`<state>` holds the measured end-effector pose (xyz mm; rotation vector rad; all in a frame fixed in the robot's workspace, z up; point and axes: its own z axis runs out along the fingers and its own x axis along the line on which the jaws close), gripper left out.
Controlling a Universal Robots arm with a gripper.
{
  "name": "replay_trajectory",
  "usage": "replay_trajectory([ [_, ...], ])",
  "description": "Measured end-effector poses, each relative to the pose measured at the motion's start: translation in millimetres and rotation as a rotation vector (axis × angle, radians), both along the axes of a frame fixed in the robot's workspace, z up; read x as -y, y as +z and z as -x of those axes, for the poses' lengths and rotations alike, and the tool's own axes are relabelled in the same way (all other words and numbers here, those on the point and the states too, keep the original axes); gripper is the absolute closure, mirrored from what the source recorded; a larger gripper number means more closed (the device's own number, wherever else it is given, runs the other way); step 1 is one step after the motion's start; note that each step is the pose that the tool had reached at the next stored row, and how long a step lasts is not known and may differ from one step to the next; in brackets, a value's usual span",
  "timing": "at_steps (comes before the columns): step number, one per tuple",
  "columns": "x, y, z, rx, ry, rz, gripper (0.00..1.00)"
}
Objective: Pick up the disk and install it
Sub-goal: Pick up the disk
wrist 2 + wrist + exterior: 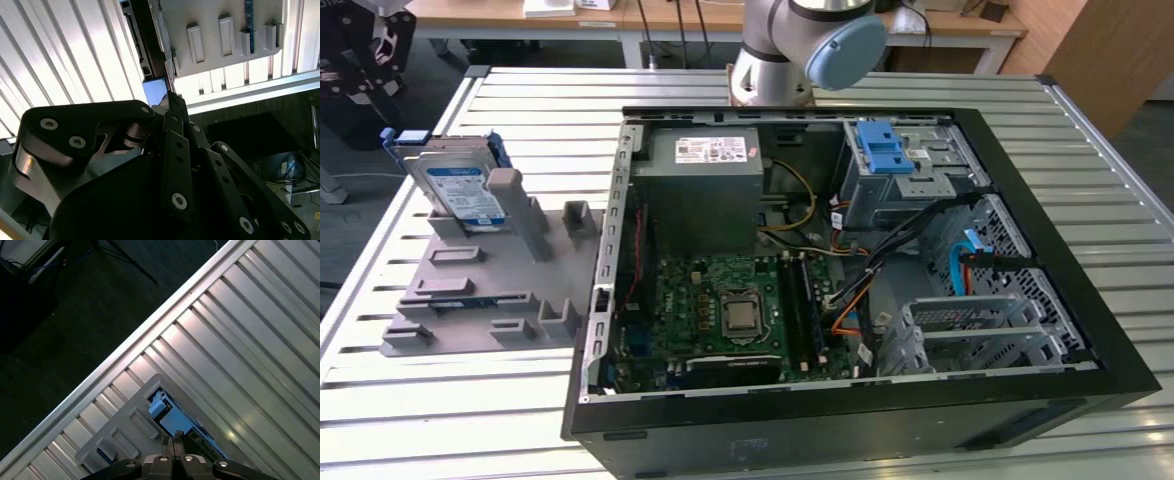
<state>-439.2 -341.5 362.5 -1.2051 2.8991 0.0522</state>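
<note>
Silver-grey tubular arm (767,62) w/ pale-blue round joint cap (847,50); black gripper (172,102) linkages, silver screws (179,201).

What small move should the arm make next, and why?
Probably open the gripper: it looks shut, hanging above the disk, which stands upright in its grey holder, not gripped. Shut, it could not straddle the disk's edge.

Silver-grey disk (464,193) with white-and-blue label, blue carrier frame, standing upright in grey holder (470,285)
</note>
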Motion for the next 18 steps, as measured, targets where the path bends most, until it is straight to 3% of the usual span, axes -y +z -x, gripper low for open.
replay_trajectory([
  [18,0.0,-0.1,0.0,0.0,0.13,0.0,0.89],
])
